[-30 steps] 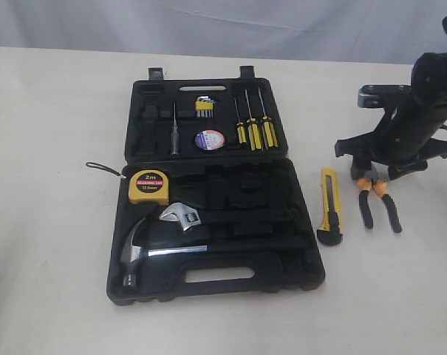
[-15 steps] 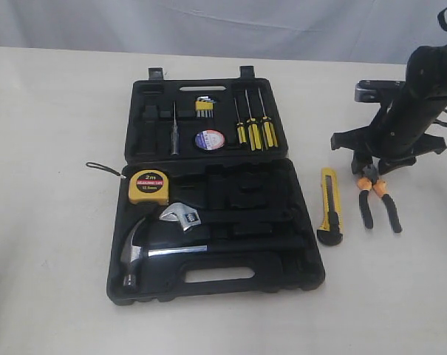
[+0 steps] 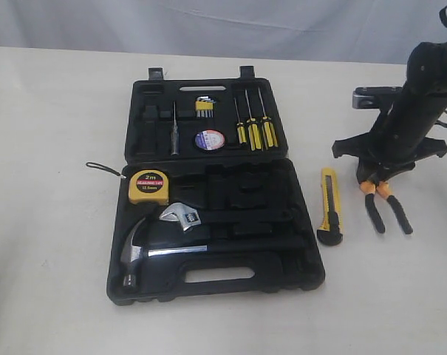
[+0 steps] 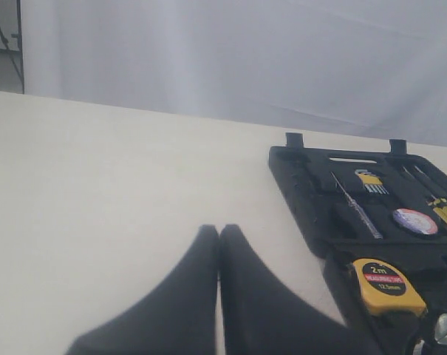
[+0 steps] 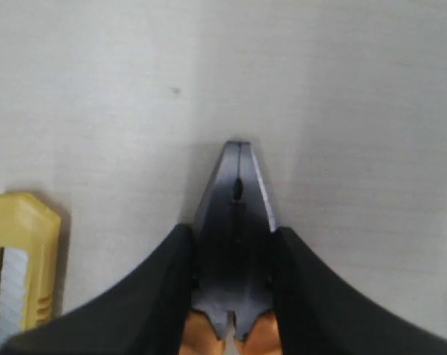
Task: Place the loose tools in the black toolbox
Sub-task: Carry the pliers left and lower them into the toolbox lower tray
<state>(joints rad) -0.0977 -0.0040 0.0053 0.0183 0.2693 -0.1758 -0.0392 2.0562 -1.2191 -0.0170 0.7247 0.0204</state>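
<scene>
The black toolbox (image 3: 304, 274) lies open in the middle of the table. The yellow tape measure (image 3: 148, 186) sits in its lower half and the small tape roll (image 3: 209, 140) in the lid. To the right of the box, the yellow-black utility knife (image 3: 329, 205) lies on the table. Beside it are the orange-and-black pliers (image 3: 389, 207), with my right gripper (image 3: 376, 181) down over their head. In the right wrist view the right gripper (image 5: 233, 231) is shut on the steel head of the pliers (image 5: 236, 192). My left gripper (image 4: 219, 231) is shut and empty over bare table, left of the box.
A chrome claw hammer (image 3: 138, 255) and an adjustable wrench (image 3: 180, 216) lie in the box's lower half. Yellow-handled screwdrivers (image 3: 254, 133) and hex keys (image 3: 204, 107) sit in the lid. The utility knife (image 5: 20, 266) lies close beside the right gripper.
My right gripper has closed its fingers onto the pliers' head. The pliers have shifted a little to the right with it. Nothing in the toolbox has moved.
</scene>
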